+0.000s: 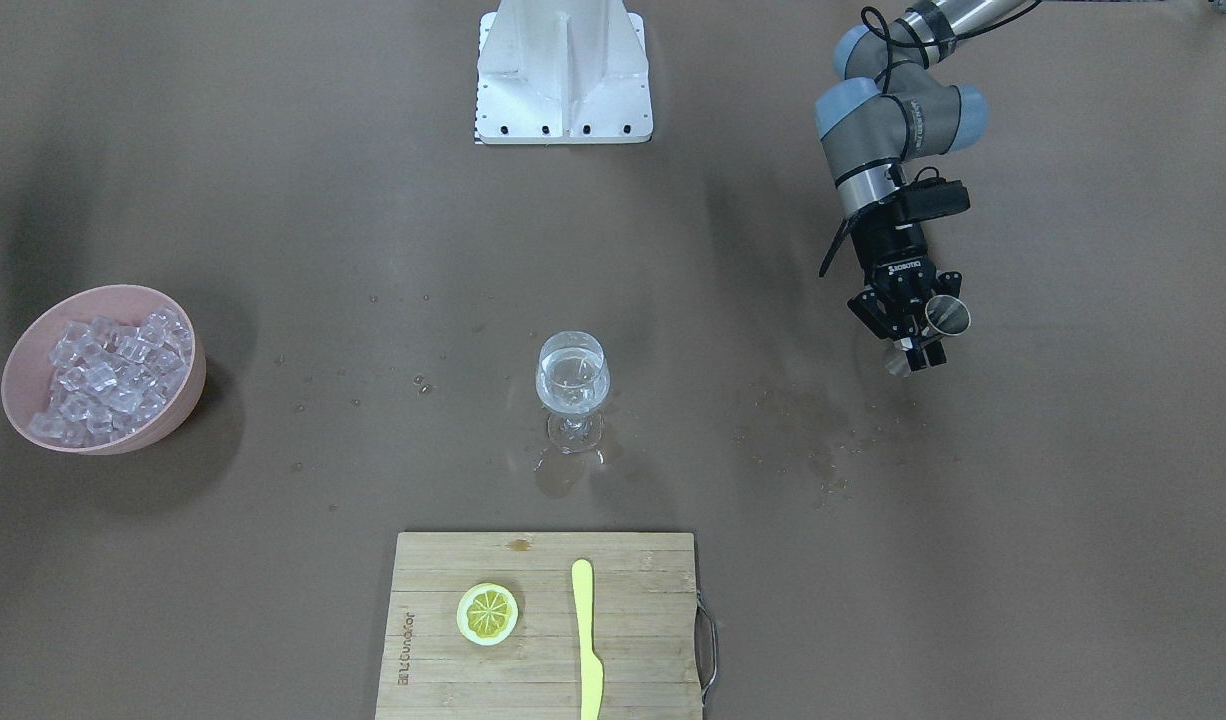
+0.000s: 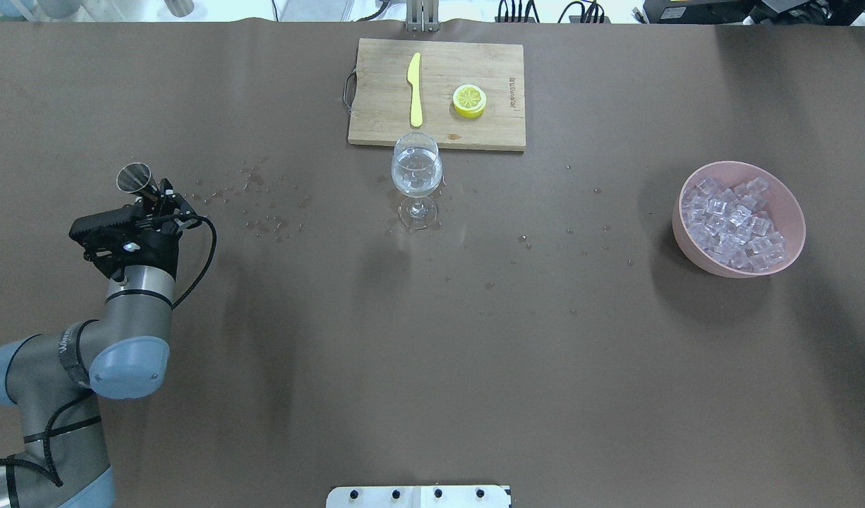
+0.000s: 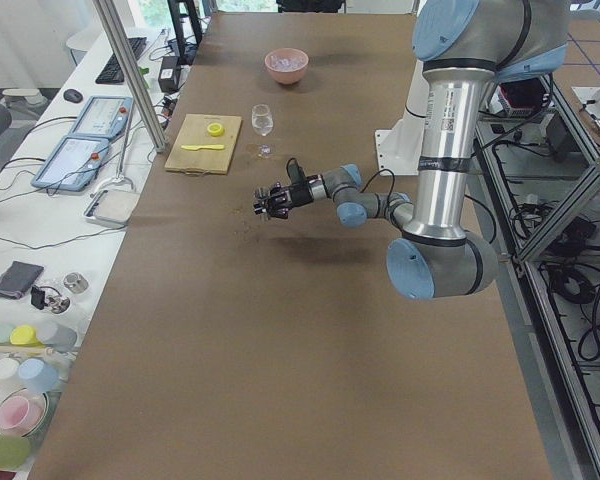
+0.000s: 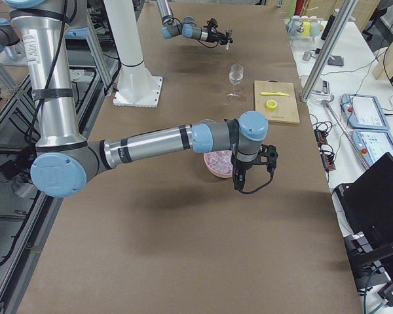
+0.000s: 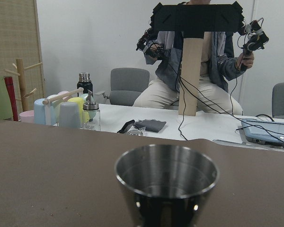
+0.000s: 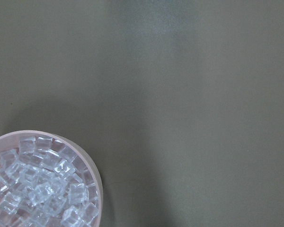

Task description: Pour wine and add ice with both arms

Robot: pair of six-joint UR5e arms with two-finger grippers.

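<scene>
My left gripper [image 1: 917, 345] is shut on a small steel measuring cup [image 2: 137, 178] and holds it above the table, well to the side of the wine glass [image 1: 573, 385]. The cup fills the low middle of the left wrist view [image 5: 165, 182], mouth up. The wine glass [image 2: 417, 169] stands upright mid-table with clear wine [image 1: 573, 390] in its bowl. The ice [image 1: 108, 368] fills a pink bowl [image 2: 792, 204]; it also shows in the right wrist view [image 6: 38, 189]. My right gripper [image 4: 238, 182] hangs over the bowl, seen only in the exterior right view; it is open.
A wooden cutting board [image 1: 443, 570] lies at the operators' edge with a lemon slice [image 1: 487, 613] and a yellow knife [image 1: 585, 640]. Water drops and a wet patch [image 1: 813, 440] dot the brown table. The white base block [image 1: 563, 70] stands at the robot's side.
</scene>
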